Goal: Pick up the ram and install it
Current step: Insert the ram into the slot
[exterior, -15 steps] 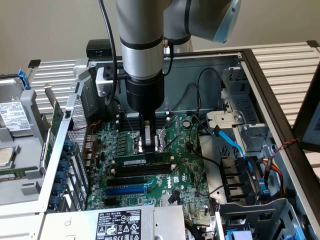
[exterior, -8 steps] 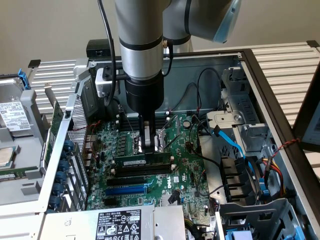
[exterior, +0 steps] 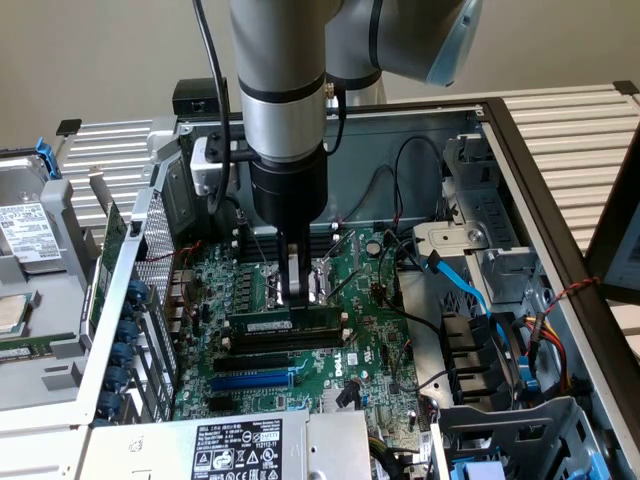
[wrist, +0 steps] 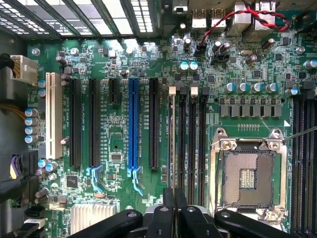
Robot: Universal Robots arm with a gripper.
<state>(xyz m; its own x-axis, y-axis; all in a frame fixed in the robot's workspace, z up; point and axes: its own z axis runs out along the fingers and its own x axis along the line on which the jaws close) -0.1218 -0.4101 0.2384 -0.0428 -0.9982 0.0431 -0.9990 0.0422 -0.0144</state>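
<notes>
Inside the open computer case (exterior: 520,140), on the big green board (exterior: 370,330), the ram (exterior: 285,326) stands on edge in one of the long black slots (wrist: 190,144). The tool (exterior: 298,300) is clenched on its top edge. It probably works best kept upright and pushed straight down, both ends evenly, with no twisting.

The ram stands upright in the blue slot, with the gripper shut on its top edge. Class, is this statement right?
No. The exterior view shows the ram upright in a long black slot, with another black slot between it and the blue slot. The gripper is shut on its top edge.
</notes>
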